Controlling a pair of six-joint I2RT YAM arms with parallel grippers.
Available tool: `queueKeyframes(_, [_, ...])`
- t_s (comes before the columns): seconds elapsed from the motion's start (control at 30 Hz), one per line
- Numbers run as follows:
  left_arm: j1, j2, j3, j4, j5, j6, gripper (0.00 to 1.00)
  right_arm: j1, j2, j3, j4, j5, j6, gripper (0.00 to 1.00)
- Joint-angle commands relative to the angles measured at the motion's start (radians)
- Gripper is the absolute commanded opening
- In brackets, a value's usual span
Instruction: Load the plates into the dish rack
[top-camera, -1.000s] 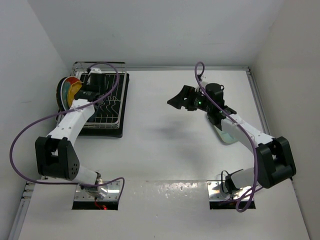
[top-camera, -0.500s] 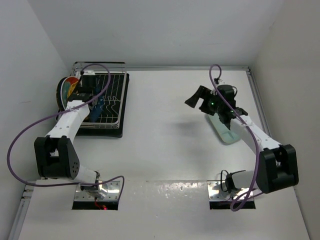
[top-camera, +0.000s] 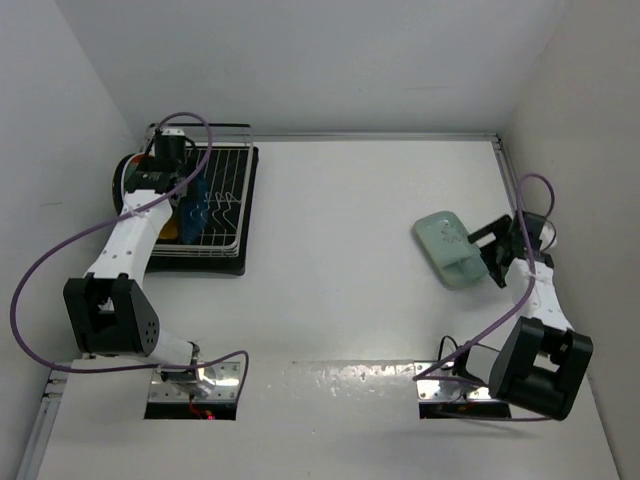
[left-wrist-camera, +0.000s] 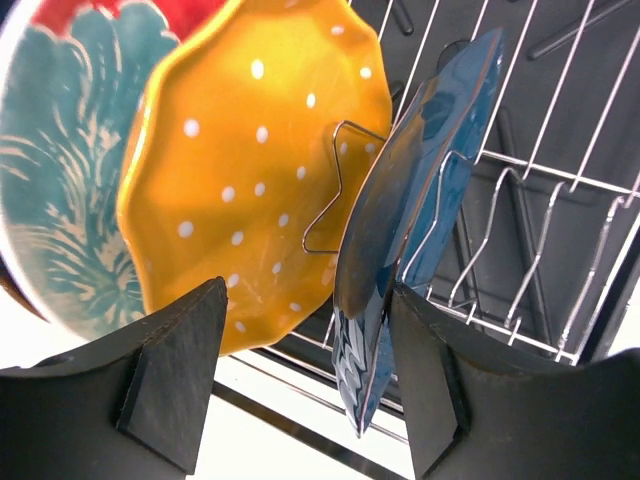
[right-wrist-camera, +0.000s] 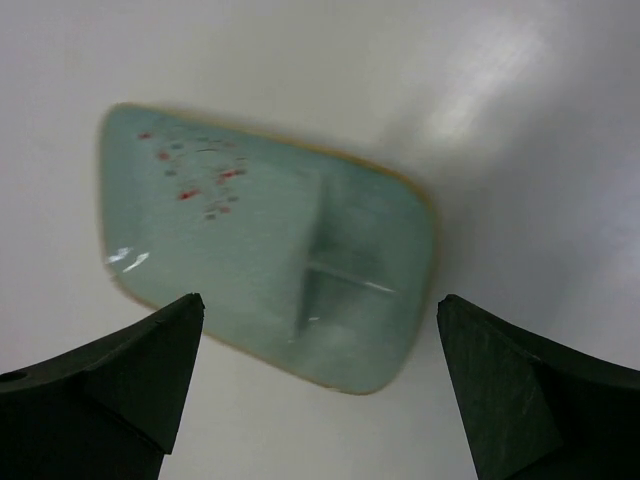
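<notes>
At left rear of bench (top-camera: 330, 270), dish rack (top-camera: 232, 190) holds red-and-turquoise plate (left-wrist-camera: 70, 190), yellow dotted plate (left-wrist-camera: 250, 170) and blue leaf plate (left-wrist-camera: 420, 200), all on edge. We note left end effector (left-wrist-camera: 300, 375) fingers apart, empty. Pale mint plate (top-camera: 447, 247) lies flat at bench right, with right end effector (right-wrist-camera: 318, 310) spread wide over it.

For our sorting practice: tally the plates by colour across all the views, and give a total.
Red-and-turquoise plate: 1
Yellow plate: 1
Blue plate: 1
Mint plate: 1
Dark plate, only its edge showing: 1
Total: 5
</notes>
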Motion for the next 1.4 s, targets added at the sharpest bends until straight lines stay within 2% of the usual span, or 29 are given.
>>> queueKeyframes(0.0, [0.014, -0.014, 0.075, -0.029, -0.009, 0.007, 0.69, -0.069, -0.033, -0.058, -0.034, 0.066, 0.065, 0.98])
queueKeyframes(0.17, [0.014, -0.014, 0.104, -0.063, 0.020, 0.007, 0.71, -0.158, 0.028, -0.074, -0.031, 0.093, 0.064, 0.96])
queueKeyframes(0.3, [0.014, -0.023, 0.137, -0.081, 0.038, 0.007, 0.71, -0.164, 0.111, -0.075, -0.023, 0.090, 0.068, 0.93])
queueKeyframes(0.37, [0.014, -0.023, 0.137, -0.081, 0.038, 0.007, 0.71, -0.166, 0.157, -0.094, 0.016, 0.014, 0.062, 0.91])
queueKeyframes(0.4, [0.014, -0.023, 0.147, -0.090, 0.049, 0.007, 0.71, -0.166, 0.183, -0.112, 0.102, -0.088, 0.047, 0.87])
queueKeyframes(0.43, [0.014, -0.023, 0.147, -0.090, 0.049, 0.007, 0.71, -0.167, 0.215, -0.112, 0.124, -0.089, 0.039, 0.87])
queueKeyframes(0.53, [0.014, -0.023, 0.158, -0.090, 0.049, 0.017, 0.71, -0.161, 0.281, -0.089, 0.174, -0.174, 0.028, 0.77])
queueKeyframes(0.63, [0.014, -0.023, 0.167, -0.090, 0.049, 0.017, 0.71, -0.158, 0.341, -0.078, 0.181, -0.195, 0.028, 0.61])
queueKeyframes(0.67, [0.014, -0.023, 0.167, -0.090, 0.049, 0.026, 0.71, -0.158, 0.363, -0.080, 0.182, -0.197, 0.027, 0.49])
queueKeyframes(0.77, [0.014, -0.032, 0.167, -0.090, 0.049, 0.036, 0.71, -0.158, 0.383, -0.080, 0.188, -0.204, 0.004, 0.27])
queueKeyframes(0.8, [0.014, -0.032, 0.180, -0.100, 0.049, 0.036, 0.73, -0.160, 0.389, -0.078, 0.187, -0.221, -0.005, 0.09])
queueKeyframes(0.83, [0.014, -0.032, 0.180, -0.100, 0.049, 0.036, 0.74, -0.160, 0.390, -0.069, 0.184, -0.238, -0.011, 0.00])
queueKeyframes(1.0, [0.014, -0.032, 0.227, -0.121, 0.113, 0.073, 0.77, -0.106, 0.324, -0.057, 0.222, -0.290, -0.120, 0.00])
queueKeyframes(1.13, [-0.021, -0.014, 0.256, -0.149, 0.225, 0.128, 0.77, 0.015, 0.194, -0.007, 0.231, -0.292, -0.262, 0.00])
queueKeyframes(1.23, [-0.068, -0.004, 0.279, -0.170, 0.340, 0.171, 0.77, 0.107, 0.124, 0.038, 0.259, -0.345, -0.335, 0.00])
queueKeyframes(1.37, [-0.160, 0.019, 0.290, -0.198, 0.536, 0.237, 0.81, 0.195, 0.073, 0.075, 0.296, -0.447, -0.347, 0.00])
